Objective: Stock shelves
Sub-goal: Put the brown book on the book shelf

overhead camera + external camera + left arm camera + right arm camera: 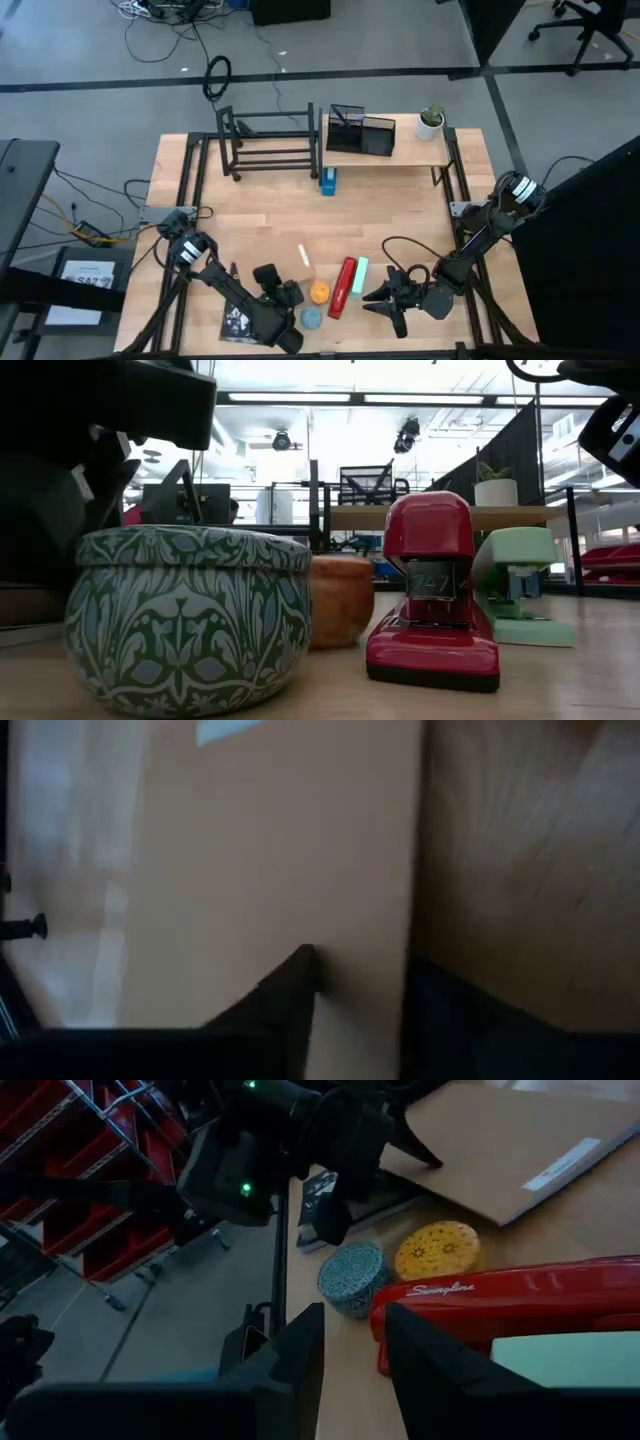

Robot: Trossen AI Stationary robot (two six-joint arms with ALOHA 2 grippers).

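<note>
1. Right gripper empty, fingers narrowly parted, just beside red stapler.
2. Left gripper: open.
3. Shelves lie well beyond; grasp stapler squarely mid-body.

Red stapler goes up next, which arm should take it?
Probably the right. The right gripper sits just beside the red stapler, fingers apart and facing it in its wrist view. The left gripper is over by the tins, aimed at a cardboard envelope.
</note>
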